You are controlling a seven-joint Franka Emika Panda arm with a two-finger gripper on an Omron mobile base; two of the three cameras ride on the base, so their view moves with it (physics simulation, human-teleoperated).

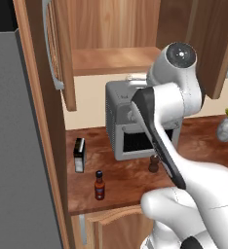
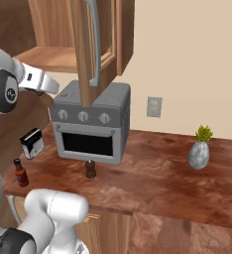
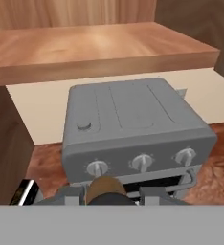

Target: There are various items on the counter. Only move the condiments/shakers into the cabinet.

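Observation:
My gripper [image 2: 47, 95] hangs in front of the grey toaster oven, just below the cabinet shelf [image 2: 51, 58]. It is shut on the tan shaker [image 3: 104, 188], whose rounded brown body sits between the two fingertips in the hand view. The cabinet [image 1: 111, 58] stands open, its wooden shelf [image 3: 85, 48] bare. On the counter [image 1: 125, 180] stand the red sauce bottle [image 1: 100, 185] [image 2: 21, 172] near the front left edge and the dark pepper mill [image 1: 154, 163] [image 2: 90, 168] in front of the oven.
A grey toaster oven [image 1: 117, 121] [image 2: 93, 124] [image 3: 133, 124] sits on the counter under the cabinet. A black-and-white box [image 1: 79, 154] [image 2: 32, 143] stands to its left. An open cabinet door [image 2: 86, 49] hangs above the oven. A vase with a plant [image 2: 199, 153] is at the right.

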